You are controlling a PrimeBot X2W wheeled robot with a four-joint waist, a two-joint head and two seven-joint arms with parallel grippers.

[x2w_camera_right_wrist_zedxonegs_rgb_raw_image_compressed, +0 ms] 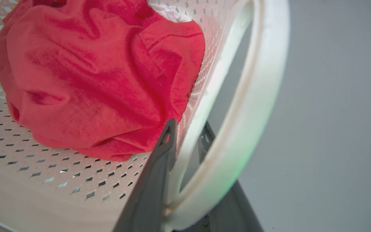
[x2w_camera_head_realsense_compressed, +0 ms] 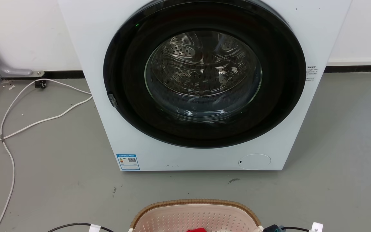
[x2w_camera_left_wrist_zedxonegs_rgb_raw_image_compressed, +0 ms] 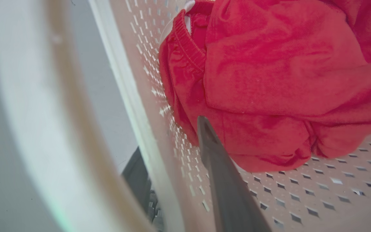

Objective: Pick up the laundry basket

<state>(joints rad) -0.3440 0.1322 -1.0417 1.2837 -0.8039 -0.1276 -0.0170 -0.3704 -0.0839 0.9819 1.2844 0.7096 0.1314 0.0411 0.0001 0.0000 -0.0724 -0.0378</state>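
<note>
The laundry basket [x2w_camera_head_realsense_compressed: 192, 216], cream-pink and perforated with a brown woven rim, sits at the bottom edge of the head view, in front of the washing machine. A crumpled red garment [x2w_camera_left_wrist_zedxonegs_rgb_raw_image_compressed: 269, 80] [x2w_camera_right_wrist_zedxonegs_rgb_raw_image_compressed: 92, 80] lies inside it. My left gripper [x2w_camera_left_wrist_zedxonegs_rgb_raw_image_compressed: 169, 135] straddles one side wall of the basket [x2w_camera_left_wrist_zedxonegs_rgb_raw_image_compressed: 333, 193], one finger inside and one outside, next to a white handle [x2w_camera_left_wrist_zedxonegs_rgb_raw_image_compressed: 27, 112]. My right gripper [x2w_camera_right_wrist_zedxonegs_rgb_raw_image_compressed: 188, 123] grips the opposite wall of the basket [x2w_camera_right_wrist_zedxonegs_rgb_raw_image_compressed: 43, 174] the same way, with the other white handle [x2w_camera_right_wrist_zedxonegs_rgb_raw_image_compressed: 262, 96] running between its fingers.
A white front-loading washing machine [x2w_camera_head_realsense_compressed: 108, 48] stands just beyond the basket, its round dark door [x2w_camera_head_realsense_compressed: 204, 135] closed. White cables [x2w_camera_head_realsense_compressed: 27, 124] trail over the grey floor at the left. A wall with a black skirting runs behind.
</note>
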